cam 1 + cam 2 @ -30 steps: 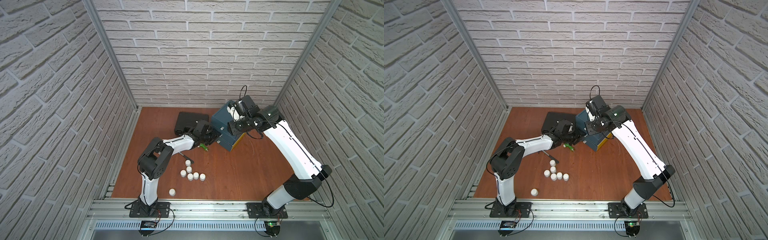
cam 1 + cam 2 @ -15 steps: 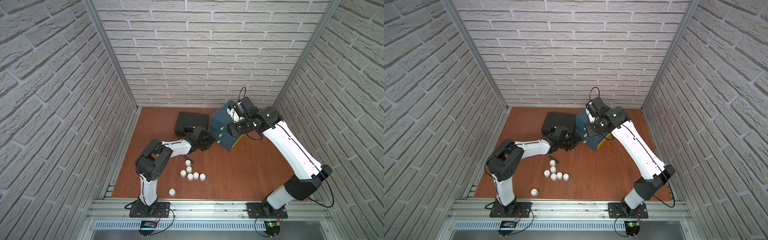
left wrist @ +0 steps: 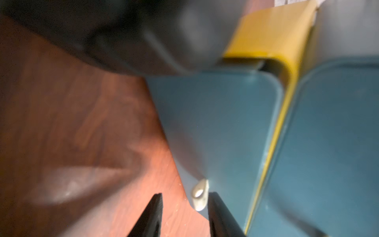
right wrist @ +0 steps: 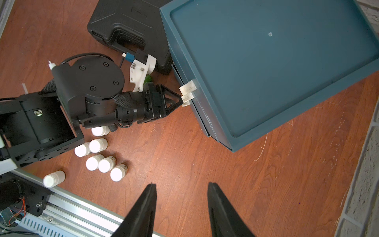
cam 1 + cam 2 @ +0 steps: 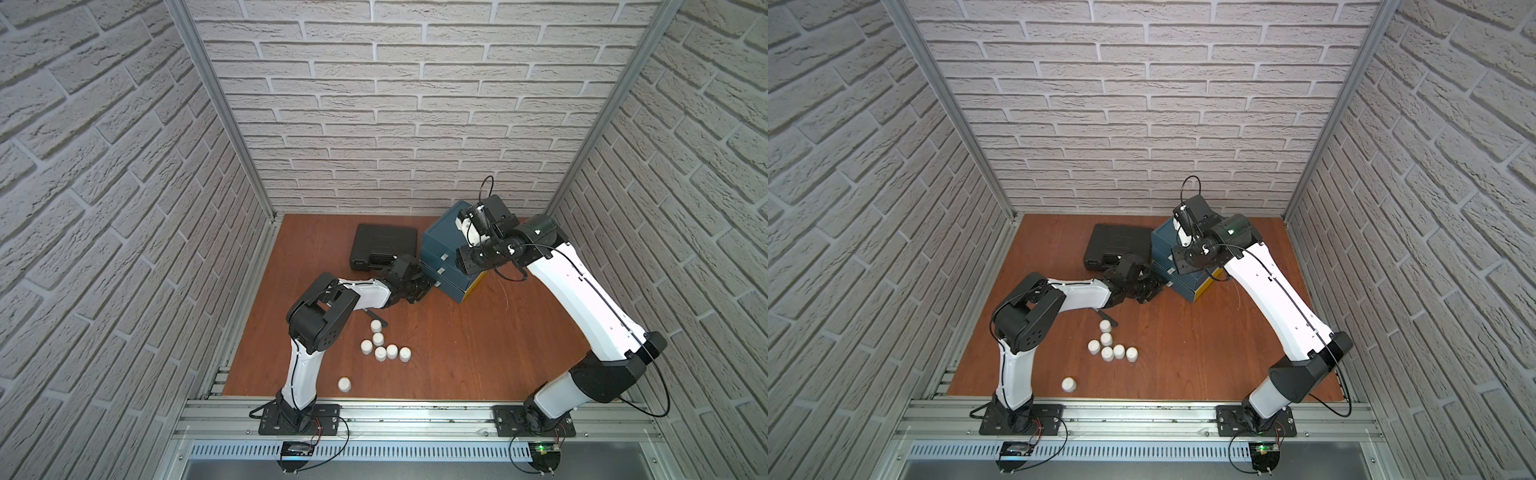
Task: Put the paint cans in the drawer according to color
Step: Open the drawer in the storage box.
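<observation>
Several white paint cans [image 5: 384, 347] [image 5: 1113, 351] [image 4: 98, 158] stand clustered on the wooden floor, and one more [image 5: 344, 385] [image 4: 53, 179] stands alone near the front rail. The teal drawer unit [image 5: 442, 245] [image 5: 1163, 241] [image 4: 266, 61] has its drawers closed. My left gripper [image 5: 430, 284] [image 5: 1163, 284] [image 3: 184, 195] [image 4: 182, 100] is rolled on its side at the unit's front. It is open around the lowest drawer's white tab [image 3: 200, 195], which lies against one finger. My right gripper [image 4: 181, 184] [image 5: 468, 261] hangs open and empty above the unit's front corner.
A shut black case [image 5: 382, 245] [image 4: 127, 24] lies just left of the drawer unit. A green toy part [image 4: 148, 79] shows behind my left wrist. The brick side wall [image 4: 365, 164] runs close to the unit's right side. The metal rail [image 5: 415, 411] borders the front.
My left gripper has come down and forward from beside the black case to the lowest drawer's tab, and its jaws have narrowed. The right arm has not moved.
</observation>
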Controlling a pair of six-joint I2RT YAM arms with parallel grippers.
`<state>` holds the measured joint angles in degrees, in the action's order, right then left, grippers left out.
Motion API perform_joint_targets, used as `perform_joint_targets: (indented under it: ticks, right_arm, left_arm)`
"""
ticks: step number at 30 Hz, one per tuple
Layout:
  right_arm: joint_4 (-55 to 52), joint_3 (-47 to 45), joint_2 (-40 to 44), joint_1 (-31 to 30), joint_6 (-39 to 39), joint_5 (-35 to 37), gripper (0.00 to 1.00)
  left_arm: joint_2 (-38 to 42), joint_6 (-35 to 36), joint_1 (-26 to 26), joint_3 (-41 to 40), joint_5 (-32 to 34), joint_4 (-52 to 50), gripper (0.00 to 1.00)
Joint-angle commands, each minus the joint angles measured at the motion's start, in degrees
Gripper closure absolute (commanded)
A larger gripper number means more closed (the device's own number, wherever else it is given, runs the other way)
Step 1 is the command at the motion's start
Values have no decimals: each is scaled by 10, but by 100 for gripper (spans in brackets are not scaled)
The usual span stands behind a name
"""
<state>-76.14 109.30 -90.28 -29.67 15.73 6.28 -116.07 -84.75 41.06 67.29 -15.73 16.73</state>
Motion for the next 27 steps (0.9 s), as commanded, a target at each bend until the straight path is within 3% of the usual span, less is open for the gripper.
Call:
perform_joint_targets:
  ticks: [1, 6, 12, 19, 27]
  right_arm:
    - [12, -1, 13, 5, -1, -6, 54]
    - [11, -1, 12, 7, -2, -8, 54]
    - [12, -11, 19, 8, -2, -7, 54]
    - [15, -22, 26, 9, 1, -9, 54]
    - [19, -22, 23, 9, 4, -13, 54]
  left_arm:
    - [-7, -5, 8, 14, 9, 25, 59]
    - [-19, -7, 13, 28, 15, 14, 61]
    - [-24, -9, 14, 31, 31, 17, 71]
    - [-24, -6, 16, 26, 36, 19, 99]
    - [17, 11, 18, -10, 27, -25, 100]
